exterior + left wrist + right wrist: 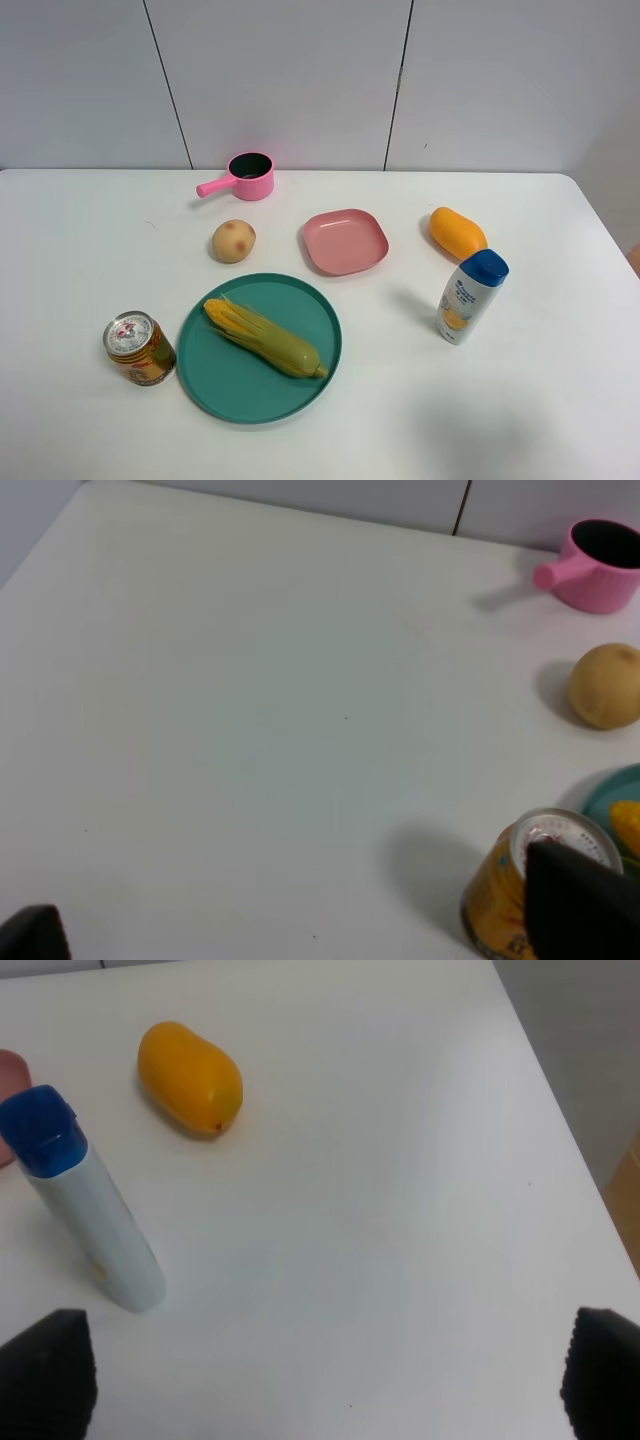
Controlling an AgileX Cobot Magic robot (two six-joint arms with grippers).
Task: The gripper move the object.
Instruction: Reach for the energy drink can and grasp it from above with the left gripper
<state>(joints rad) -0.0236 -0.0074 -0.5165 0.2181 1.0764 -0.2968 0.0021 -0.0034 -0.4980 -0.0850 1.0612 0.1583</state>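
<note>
Close to the left wrist camera, the left gripper (305, 925) shows only as two dark fingertips (585, 905), both cut off by the frame. They sit wide apart with bare white table (250, 730) between them, so the jaws are spread and hold nothing. One fingertip stands in front of the small drink can with a silver pull-tab top, red rim and orange-yellow label (505, 885), hiding part of its lid and side; whether it touches the can cannot be told. The right gripper (320, 1375) is likewise two blurred dark tips at opposite edges of its view, spread wide and empty. From the high camera the drink can stands upright near the front left of the table, just beside the rim of a round teal plate (225, 390); whether they touch is unclear. A green-husked ear of yellow corn (265, 338) lies slantwise on the plate. Behind it sit a round tan potato (233, 241) and, nearer the wall, a small pink saucepan (250, 176). A pink square dish (346, 241) lies mid-table. On the right are an orange-yellow oval fruit (457, 231) and an upright white bottle with a blue cap (470, 297), its print too small to read.
</note>
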